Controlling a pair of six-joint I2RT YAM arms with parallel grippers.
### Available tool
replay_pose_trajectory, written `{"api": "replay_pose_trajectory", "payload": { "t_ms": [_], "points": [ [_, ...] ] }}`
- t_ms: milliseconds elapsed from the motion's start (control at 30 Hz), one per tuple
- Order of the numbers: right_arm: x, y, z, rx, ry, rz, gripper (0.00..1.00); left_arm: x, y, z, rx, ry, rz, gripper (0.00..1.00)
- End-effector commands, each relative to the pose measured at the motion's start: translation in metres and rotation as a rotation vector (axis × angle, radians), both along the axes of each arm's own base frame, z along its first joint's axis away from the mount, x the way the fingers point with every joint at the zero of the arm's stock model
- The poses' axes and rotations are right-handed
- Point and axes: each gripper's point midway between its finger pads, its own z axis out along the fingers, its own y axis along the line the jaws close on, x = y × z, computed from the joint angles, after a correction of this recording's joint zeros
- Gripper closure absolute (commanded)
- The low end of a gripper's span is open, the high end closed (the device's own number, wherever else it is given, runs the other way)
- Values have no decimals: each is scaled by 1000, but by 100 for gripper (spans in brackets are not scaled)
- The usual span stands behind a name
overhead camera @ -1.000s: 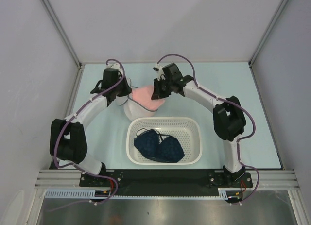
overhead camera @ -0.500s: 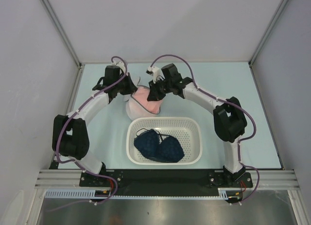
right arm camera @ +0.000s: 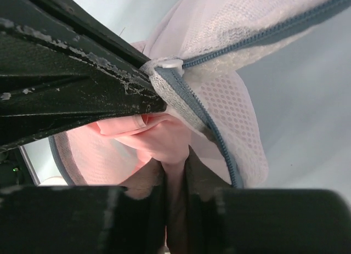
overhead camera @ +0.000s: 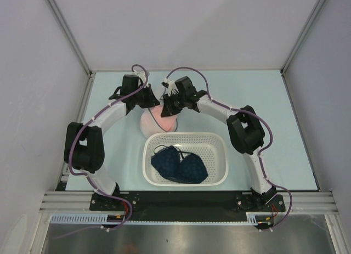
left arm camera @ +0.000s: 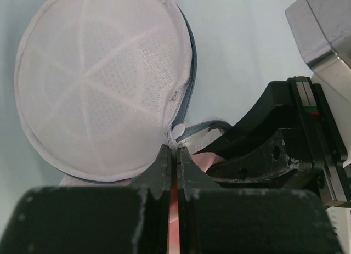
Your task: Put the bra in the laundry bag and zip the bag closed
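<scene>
Laundry bag (overhead camera: 149,124) with pink bra (overhead camera: 163,113), on the table just behind the white basket (overhead camera: 219,155). The bag stands roughly upright with its mouth upward; being round, it has no clear long axis. Its round lid (left arm camera: 98,89) lies thrown open beside the mouth. The bra is bunched in the mouth, so its long axis cannot be told. Over the last second both arms have drawn together above the bag and less pink shows, which suggests loading is nearly finished and zipping comes next. The left gripper (overhead camera: 147,100) is pinched shut on the bag's rim beside the zip pull (left arm camera: 178,130). The right gripper (overhead camera: 169,105) is opening to release bra fabric. A dark blue bra (overhead camera: 180,165) lies in the basket.
</scene>
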Motion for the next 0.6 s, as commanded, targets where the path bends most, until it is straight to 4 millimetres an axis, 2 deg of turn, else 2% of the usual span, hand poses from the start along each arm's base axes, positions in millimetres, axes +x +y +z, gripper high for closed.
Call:
{"api": "replay_pose_trajectory", "payload": {
  "t_ms": [0,200,300,400,500,567],
  "points": [
    [10,2,31,24,-21,-40,70,9,-15,27,-30,-80,-59,100],
    [5,-17,49,11,10,-64,45,11,-10,24,-1,-97,-67,100],
    [3,-29,62,10,6,-82,36,10,-7,22,7,-99,-71,100],
    [1,-40,80,8,-18,-93,28,10,-5,20,-2,-103,-81,100],
    [2,-52,87,-14,-36,-116,20,10,-7,19,-11,-106,-95,100],
    [7,-63,88,-16,-36,-134,19,9,-8,19,-18,-104,-102,100]
  ]
}}
